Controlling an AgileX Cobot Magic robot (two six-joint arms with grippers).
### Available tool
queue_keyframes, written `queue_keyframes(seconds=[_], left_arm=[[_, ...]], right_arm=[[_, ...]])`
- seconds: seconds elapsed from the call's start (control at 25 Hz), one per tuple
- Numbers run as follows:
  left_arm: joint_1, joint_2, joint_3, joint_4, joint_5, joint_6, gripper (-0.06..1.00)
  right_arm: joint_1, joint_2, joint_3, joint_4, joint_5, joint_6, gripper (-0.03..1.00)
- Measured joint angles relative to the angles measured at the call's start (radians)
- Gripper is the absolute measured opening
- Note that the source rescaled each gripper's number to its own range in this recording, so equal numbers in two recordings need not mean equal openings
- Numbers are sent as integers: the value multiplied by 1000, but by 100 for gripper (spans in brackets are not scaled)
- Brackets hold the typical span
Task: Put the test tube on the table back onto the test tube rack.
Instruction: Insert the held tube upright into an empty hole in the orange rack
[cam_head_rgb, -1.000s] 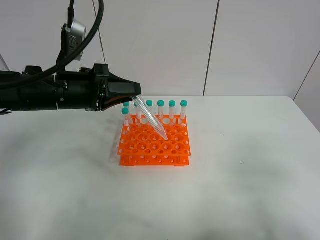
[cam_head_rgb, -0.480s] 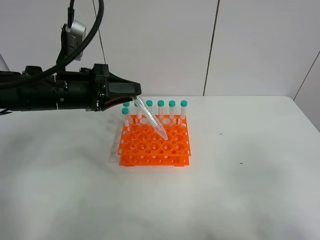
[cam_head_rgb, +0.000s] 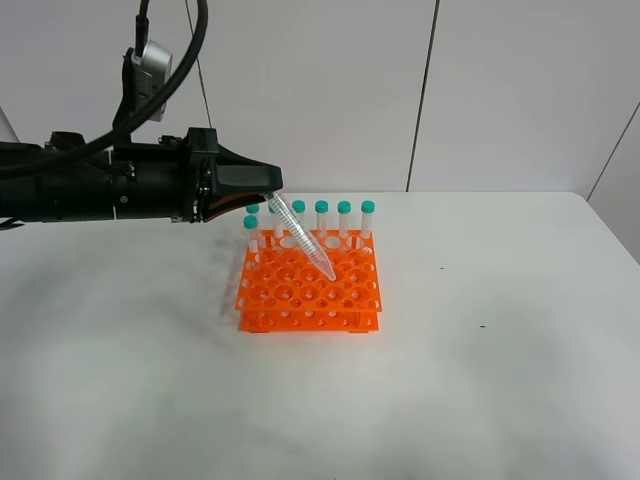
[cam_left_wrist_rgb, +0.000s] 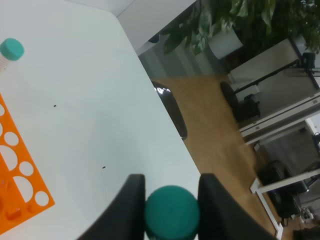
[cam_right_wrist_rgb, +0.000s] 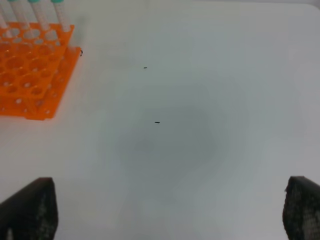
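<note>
My left gripper (cam_head_rgb: 272, 192) is clamped on the teal screw cap of the test tube (cam_head_rgb: 300, 238). The left wrist view shows it plainly: the cap (cam_left_wrist_rgb: 171, 212) sits squeezed between the two dark fingers (cam_left_wrist_rgb: 131, 205). The arm reaches in level from the left, above the table (cam_head_rgb: 480, 390).

The tube hangs tilted, cap high and to the left at the gripper, with its pointed tip slanting down to the right over the middle holes of the orange test tube rack (cam_head_rgb: 310, 292). From here I cannot tell whether the tip touches the rack's top tier or stands just clear of it.

A row of other teal-capped tubes (cam_head_rgb: 344, 222) stands upright along the rack's far edge, and one more (cam_head_rgb: 251, 232) stands at the far left corner, just below the gripper. The near rows of holes are unfilled.

My right gripper (cam_right_wrist_rgb: 167, 200) shows in its own wrist view only. Its fingers (cam_right_wrist_rgb: 30, 210) are spread wide with nothing between them, over bare white table (cam_right_wrist_rgb: 210, 100) to the right of the rack (cam_right_wrist_rgb: 30, 75). Two small dark specks (cam_right_wrist_rgb: 157, 122) mark the tabletop there.
</note>
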Motion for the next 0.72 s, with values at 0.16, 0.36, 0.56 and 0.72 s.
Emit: queue_keyframes(seconds=[0.16, 0.36, 0.56, 0.72], left_arm=[[0, 0, 0, 0, 0, 0, 0], [0, 0, 0, 0, 14, 0, 0], [0, -46, 0, 2, 29, 0, 0], [0, -137, 0, 2, 22, 0, 0]], right_arm=[[0, 0, 0, -4, 0, 0, 100], [0, 0, 0, -9, 0, 0, 100], [0, 0, 0, -11, 0, 0, 100], [0, 0, 0, -11, 0, 0, 100]])
